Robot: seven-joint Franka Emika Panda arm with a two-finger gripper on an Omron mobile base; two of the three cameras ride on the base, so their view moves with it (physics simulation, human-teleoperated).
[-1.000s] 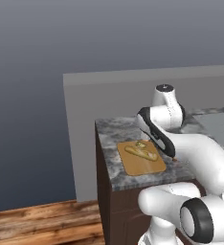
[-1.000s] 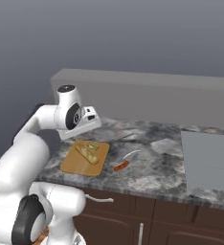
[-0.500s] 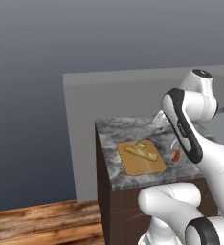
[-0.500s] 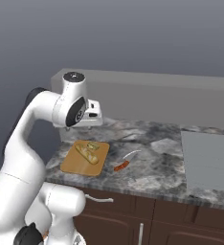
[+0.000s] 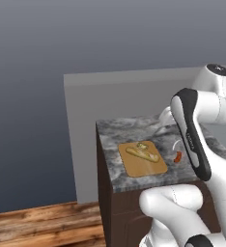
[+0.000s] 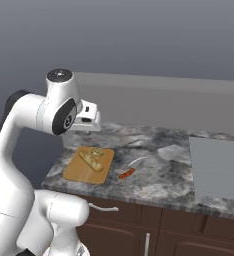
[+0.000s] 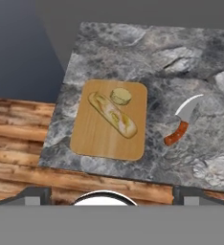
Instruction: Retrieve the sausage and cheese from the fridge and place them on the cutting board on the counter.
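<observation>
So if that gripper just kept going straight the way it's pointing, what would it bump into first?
Most likely the cutting board or the food on it: the hand view looks down along the open gripper at the board. Nothing seems to lie between, though depth is hard to judge.

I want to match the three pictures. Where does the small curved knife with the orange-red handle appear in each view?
Left base view: the small curved knife with the orange-red handle lies right of centre, beside the white arm.
Right base view: centre.
Hand view: right of centre.
Shared landmark: the light tan wooden cutting board, beside the knife.
</observation>
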